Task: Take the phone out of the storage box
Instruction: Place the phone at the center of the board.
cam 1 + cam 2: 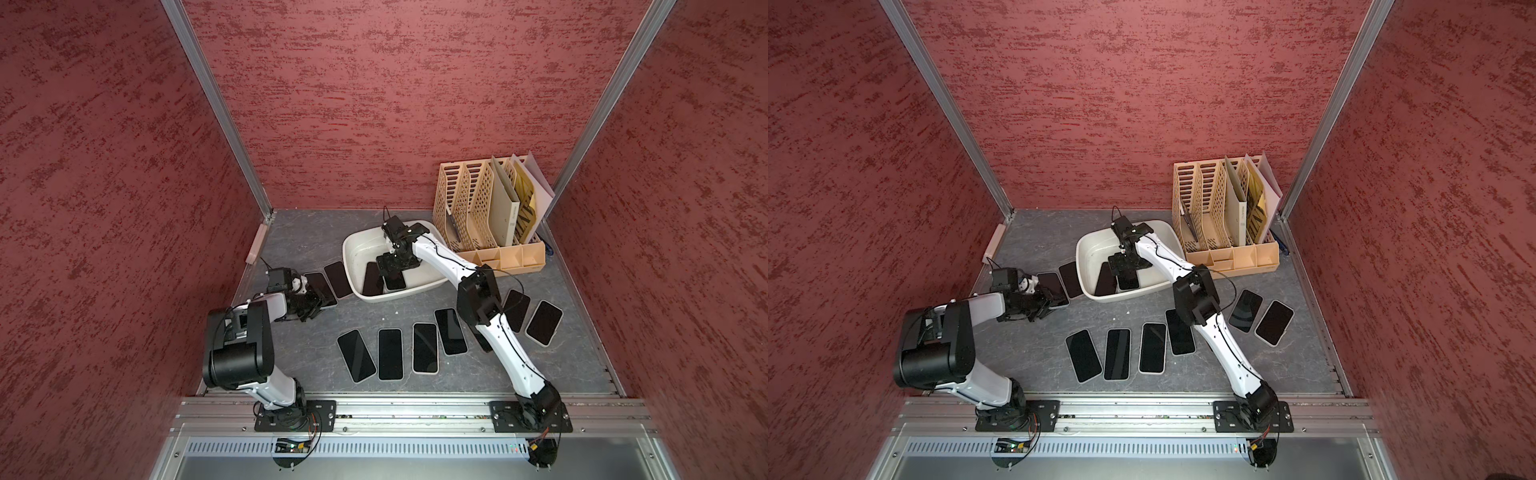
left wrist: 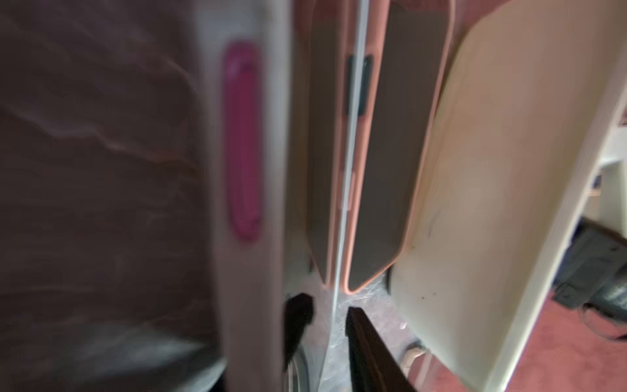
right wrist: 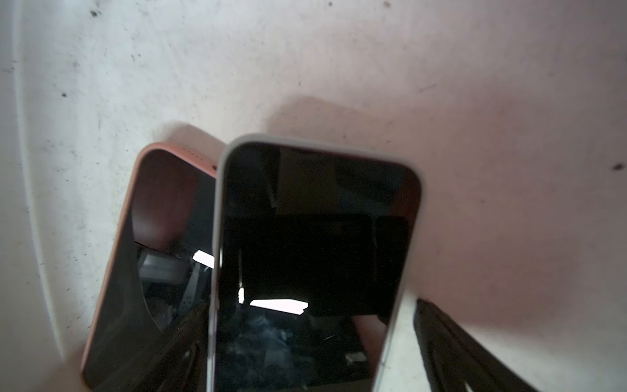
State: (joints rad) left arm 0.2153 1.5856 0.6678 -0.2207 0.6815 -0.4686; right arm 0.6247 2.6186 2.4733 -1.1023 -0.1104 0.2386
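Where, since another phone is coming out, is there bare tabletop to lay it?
Free: the strip between the storage box and the row of phones; the far left corner behind the box. Crowded: two phones left of it, more under the right arm.

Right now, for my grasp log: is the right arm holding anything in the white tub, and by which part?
Nothing yet. The right pincer stands open astride the white-cased phone, beside its long edges, not clamped.
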